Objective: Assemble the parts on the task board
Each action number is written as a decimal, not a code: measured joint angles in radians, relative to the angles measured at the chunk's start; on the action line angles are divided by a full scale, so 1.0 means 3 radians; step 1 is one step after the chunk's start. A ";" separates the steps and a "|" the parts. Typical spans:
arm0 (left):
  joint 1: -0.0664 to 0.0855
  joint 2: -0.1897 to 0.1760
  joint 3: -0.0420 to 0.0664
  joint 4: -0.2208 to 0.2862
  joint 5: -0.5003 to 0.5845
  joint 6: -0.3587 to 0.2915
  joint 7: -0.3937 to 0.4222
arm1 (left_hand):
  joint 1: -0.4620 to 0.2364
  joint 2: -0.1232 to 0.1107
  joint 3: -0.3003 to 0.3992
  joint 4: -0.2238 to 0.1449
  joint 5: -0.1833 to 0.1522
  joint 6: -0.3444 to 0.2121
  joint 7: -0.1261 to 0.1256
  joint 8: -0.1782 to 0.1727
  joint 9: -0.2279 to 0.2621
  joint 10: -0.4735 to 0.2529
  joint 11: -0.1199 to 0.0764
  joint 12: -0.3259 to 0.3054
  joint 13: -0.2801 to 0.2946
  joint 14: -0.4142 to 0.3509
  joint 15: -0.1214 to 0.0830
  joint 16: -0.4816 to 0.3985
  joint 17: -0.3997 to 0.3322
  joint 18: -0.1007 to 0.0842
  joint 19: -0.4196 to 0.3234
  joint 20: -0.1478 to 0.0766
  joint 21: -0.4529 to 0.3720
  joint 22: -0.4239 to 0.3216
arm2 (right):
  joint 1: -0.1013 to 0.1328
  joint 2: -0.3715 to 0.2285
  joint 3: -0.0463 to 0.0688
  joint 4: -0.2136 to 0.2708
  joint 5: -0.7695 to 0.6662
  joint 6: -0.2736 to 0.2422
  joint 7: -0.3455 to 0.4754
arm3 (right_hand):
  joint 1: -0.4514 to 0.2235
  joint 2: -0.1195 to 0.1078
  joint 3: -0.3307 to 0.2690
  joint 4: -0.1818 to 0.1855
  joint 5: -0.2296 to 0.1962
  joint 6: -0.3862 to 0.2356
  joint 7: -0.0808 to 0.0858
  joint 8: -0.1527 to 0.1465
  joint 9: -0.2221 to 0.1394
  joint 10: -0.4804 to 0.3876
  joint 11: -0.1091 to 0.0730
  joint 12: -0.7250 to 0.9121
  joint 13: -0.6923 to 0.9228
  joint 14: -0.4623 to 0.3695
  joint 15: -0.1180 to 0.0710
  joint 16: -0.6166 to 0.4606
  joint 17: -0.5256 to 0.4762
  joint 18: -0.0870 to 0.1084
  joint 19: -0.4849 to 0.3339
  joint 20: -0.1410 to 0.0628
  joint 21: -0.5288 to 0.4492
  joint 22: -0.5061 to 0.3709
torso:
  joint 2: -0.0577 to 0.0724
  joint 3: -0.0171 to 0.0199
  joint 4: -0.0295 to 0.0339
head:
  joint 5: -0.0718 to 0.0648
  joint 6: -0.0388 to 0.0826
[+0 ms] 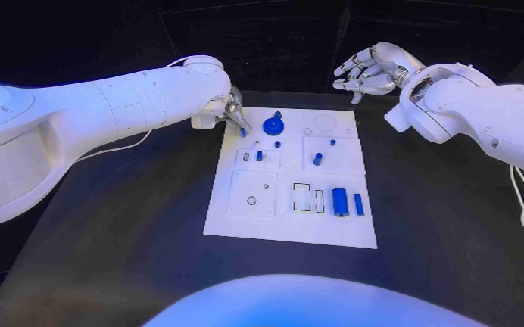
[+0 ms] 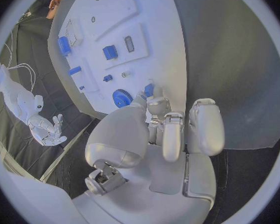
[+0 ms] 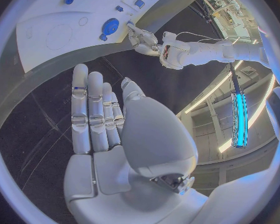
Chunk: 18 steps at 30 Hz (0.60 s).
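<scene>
White task board (image 1: 254,213) lies mid-worktop (image 1: 120,251) in the head view, blue parts scattered on it: a round gear (image 1: 273,124) near the far edge, a cylinder (image 1: 340,202) toward the near right. The left hand (image 1: 229,110) sits at the board's far left corner, the right hand (image 1: 369,70) hangs beyond the far right corner, fingers apart. Left wrist view: the left hand's fingers (image 2: 157,107) pinch a small blue part (image 2: 149,89) just beside the gear. Right wrist view: the right hand's fingers (image 3: 93,112) extend, holding nothing.
</scene>
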 measured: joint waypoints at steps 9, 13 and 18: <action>0.0000 -0.0007 0.0000 0.0016 0.0038 -0.0072 0.0017 | 0.0269 -0.0001 0.0252 -0.0316 -0.0012 -0.0037 -0.0036 0.0063 0.0037 -0.0009 -0.0035 -0.0021 -0.0024 0.0010 -0.0035 0.0000 0.0000 0.0000 -0.0001 -0.0023 0.0000 0.0001 | 0.0000 0.0002 0.0000 -0.0008 0.0000 0.0002 -0.0011 | 0.0035 0.0008 0.0000 0.0000 0.0124 -0.0012 0.0012 0.0000 -0.0003 0.0000 0.0000 0.0000 -0.0028 0.0000 0.0000 0.0000 0.0000 0.0000 0.0012 -0.0013 -0.0013 -0.0004 | 0.0000 0.0001 -0.0001 | -0.0012 -0.0012; 0.0000 -0.0013 0.0000 0.0026 0.0083 -0.0073 0.0023 | 0.0311 -0.0012 0.0293 -0.0358 -0.0022 -0.0043 -0.0052 0.0116 0.0083 -0.0011 -0.0047 -0.0038 -0.0035 -0.0002 -0.0047 0.0000 0.0000 0.0000 -0.0013 -0.0034 0.0000 0.0001 | -0.0001 0.0005 0.0000 -0.0011 0.0000 0.0004 -0.0018 | 0.0049 0.0021 0.0000 0.0000 0.0154 -0.0012 0.0012 0.0012 -0.0003 0.0000 0.0000 0.0000 -0.0036 0.0000 0.0000 0.0000 0.0000 0.0000 0.0013 -0.0013 -0.0013 -0.0004 | 0.0000 0.0002 0.0004 | -0.0015 -0.0016; 0.0000 -0.0028 0.0000 0.0034 0.0134 -0.0080 0.0033 | 0.0322 -0.0007 0.0293 -0.0358 -0.0027 -0.0049 -0.0058 0.0140 0.0127 -0.0011 -0.0047 -0.0040 -0.0046 -0.0002 -0.0047 0.0000 0.0000 0.0000 -0.0013 -0.0034 0.0000 0.0007 | -0.0001 0.0009 0.0000 -0.0012 0.0000 0.0007 -0.0026 | 0.0049 0.0021 0.0000 0.0000 0.0167 -0.0012 0.0012 0.0012 -0.0003 0.0000 0.0000 0.0000 -0.0040 0.0000 0.0000 0.0000 0.0000 0.0000 0.0012 -0.0012 -0.0013 -0.0003 | 0.0000 0.0004 0.0007 | -0.0013 -0.0016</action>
